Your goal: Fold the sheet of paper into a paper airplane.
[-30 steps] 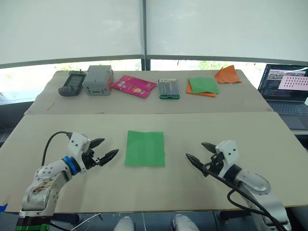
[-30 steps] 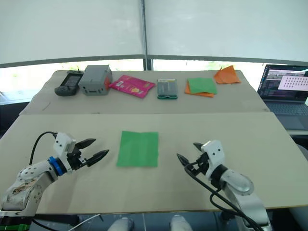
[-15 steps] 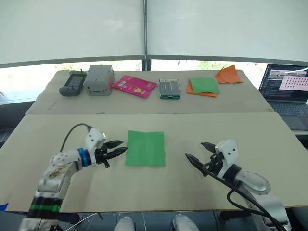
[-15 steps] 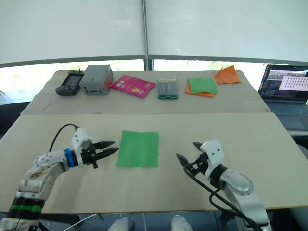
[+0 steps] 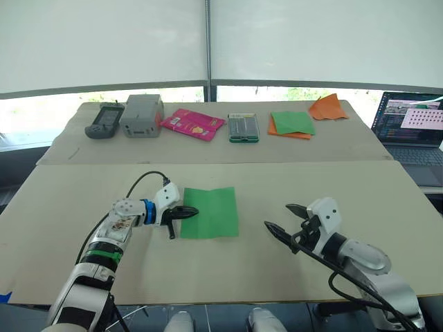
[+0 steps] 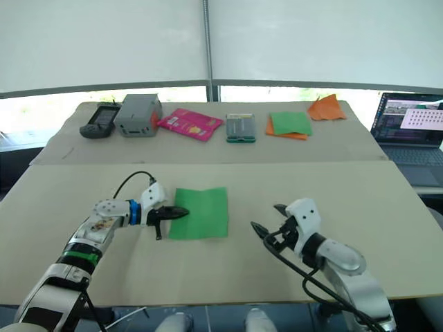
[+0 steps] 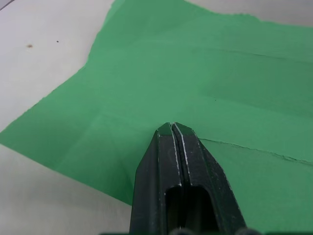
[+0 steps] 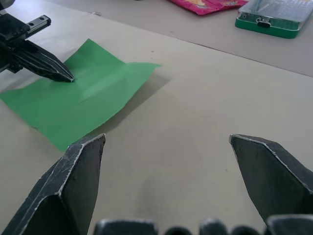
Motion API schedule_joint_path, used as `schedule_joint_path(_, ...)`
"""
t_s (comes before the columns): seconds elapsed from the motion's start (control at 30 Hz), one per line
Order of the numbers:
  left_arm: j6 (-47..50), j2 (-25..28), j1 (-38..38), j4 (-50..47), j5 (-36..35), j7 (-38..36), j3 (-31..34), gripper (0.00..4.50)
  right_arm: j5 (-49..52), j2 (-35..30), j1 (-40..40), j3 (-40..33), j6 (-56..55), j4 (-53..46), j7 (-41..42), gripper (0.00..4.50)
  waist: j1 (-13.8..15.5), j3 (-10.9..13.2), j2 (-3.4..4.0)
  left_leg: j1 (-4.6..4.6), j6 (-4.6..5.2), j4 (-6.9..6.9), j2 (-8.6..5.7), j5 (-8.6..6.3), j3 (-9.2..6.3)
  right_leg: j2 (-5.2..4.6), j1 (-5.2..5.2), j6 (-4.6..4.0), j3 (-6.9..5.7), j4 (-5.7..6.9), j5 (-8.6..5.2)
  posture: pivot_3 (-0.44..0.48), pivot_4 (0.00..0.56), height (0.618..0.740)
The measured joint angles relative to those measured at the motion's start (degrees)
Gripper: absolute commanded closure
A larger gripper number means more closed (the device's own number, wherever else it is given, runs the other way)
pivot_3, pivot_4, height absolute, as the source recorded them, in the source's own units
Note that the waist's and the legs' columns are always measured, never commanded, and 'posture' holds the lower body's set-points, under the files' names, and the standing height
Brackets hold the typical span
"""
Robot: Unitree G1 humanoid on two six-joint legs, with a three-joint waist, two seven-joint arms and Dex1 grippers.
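Currently my left end effector [image 5: 188,211] has its two black fingers pressed together, holding nothing, tips down on the left edge of the thin bright green sheet of paper [image 5: 210,212]. I read that as pinning or nudging the sheet, not a grasp. Left wrist view confirms: closed tips sit on the green surface, just inside the edge, near a crease.

Sheet lies flat on the beige tabletop [image 5: 83,200], centre of the near half, roughly square, faint creases, far right corner lifted slightly in the right wrist view. No airplane shape yet, so I judge folding barely begun.

My right end effector [image 6: 266,223] hangs wide open, nothing in it, well apart from the sheet on its right side, facing it. Probably staged there to take the opposite edge once the left one anchors the paper.

Back row, out of the way: grey handheld device [image 5: 104,120], grey box [image 5: 142,115], pink packet [image 5: 192,123], green-rimmed case [image 5: 243,127], green sheet on orange paper [image 5: 291,124], crumpled orange paper [image 5: 328,107]. Laptop [image 5: 412,130] at far right.

Risk: thin paper may slide under the fingertips.
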Motion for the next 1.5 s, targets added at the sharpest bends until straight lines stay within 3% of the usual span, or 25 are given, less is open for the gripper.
schedule_joint_path(0.07,-1.7,0.01,-0.45,1.0,1.07,-0.23,-0.66,4.48,0.56,-0.15,-1.35,0.45,1.0,0.27,0.34,0.0,0.02,-0.1,0.04,0.05,0.0,0.01,0.0,0.0,0.0,0.0,0.04,0.0,0.0,-0.01,-0.01,0.0,0.15,0.74)
schedule_joint_path(0.1,-2.62,0.0,-0.52,1.38,1.54,-0.33,-0.92,4.49,0.76,-0.35,-2.18,0.87,1.82,0.63,0.56,0.26,0.01,-0.14,0.05,0.06,0.0,0.02,0.0,0.0,0.0,0.0,0.07,0.0,0.0,-0.01,-0.02,0.0,0.15,0.74)
schedule_joint_path(0.5,-4.94,-0.43,-0.07,1.68,2.33,0.08,-1.14,4.5,-2.42,-0.56,-13.22,9.97,4.34,14.25,3.88,4.33,0.11,-0.37,0.21,0.08,0.01,0.06,-0.01,0.0,-0.01,0.0,0.16,0.09,0.0,0.03,-0.07,0.0,0.15,0.74)
schedule_joint_path(0.53,-4.89,-0.43,0.07,1.51,2.32,0.11,-1.1,4.5,-2.9,-0.33,-13.7,10.67,4.13,15.09,4.12,4.48,0.1,-0.38,0.22,0.08,0.01,0.06,-0.01,0.0,-0.01,0.0,0.17,0.1,0.0,0.04,-0.07,0.0,0.15,0.74)
schedule_joint_path(0.83,-4.41,-0.28,1.75,-0.5,2.32,0.6,-0.44,4.5,-8.82,1.86,-18.83,16.47,-1.84,24.59,6.87,4.48,-0.1,-0.44,0.25,0.15,0.01,0.07,0.0,0.0,-0.01,0.02,0.24,0.14,0.0,0.06,-0.06,0.0,0.15,0.74)
schedule_joint_path(1.1,-3.87,-0.15,2.34,-1.47,2.31,0.59,-0.33,4.5,-11.07,8.24,-24.21,18.67,-6.53,33.06,8.41,4.48,-0.21,-0.48,0.27,0.25,0.02,0.06,0.0,0.0,-0.03,0.04,0.32,0.33,0.0,0.08,0.02,0.0,0.15,0.74)
schedule_joint_path(1.5,-3.23,0.57,3.74,-3.27,2.3,0.59,0.34,4.5,-6.6,12.6,-28.96,15.93,-1.0,26.53,8.66,4.48,-0.38,-0.55,0.38,0.24,0.02,-0.01,0.03,0.0,-0.05,0.07,0.23,0.43,-0.01,0.15,0.08,0.0,0.15,0.74)
